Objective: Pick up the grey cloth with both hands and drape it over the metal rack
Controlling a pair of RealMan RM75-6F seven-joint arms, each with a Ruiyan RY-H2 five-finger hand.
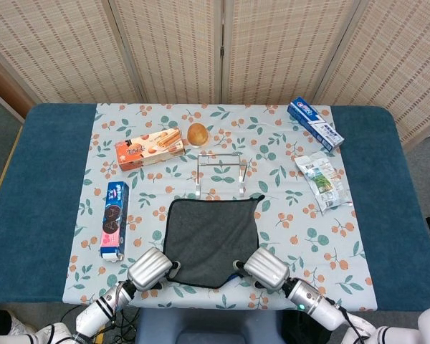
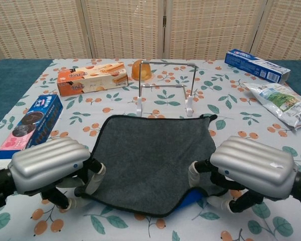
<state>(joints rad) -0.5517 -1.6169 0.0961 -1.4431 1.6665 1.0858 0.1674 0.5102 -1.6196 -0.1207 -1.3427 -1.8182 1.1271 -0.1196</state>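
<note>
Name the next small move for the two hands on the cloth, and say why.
Probably close the left hand on its near corner. The right hand has bunched its corner of the cloth, lifting the edge so blue shows under it, while the left side lies flat under the left hand's fingers. Both corners need holding before lifting toward the rack.

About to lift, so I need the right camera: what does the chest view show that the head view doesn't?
Only the chest view shows the right hand from the side, fingers curled at the grey cloth where its near right corner has turned up to show its blue underside. Only the head view shows the whole table and the cloth's outline. Both show the left hand at the near left corner and the metal rack beyond.
</note>
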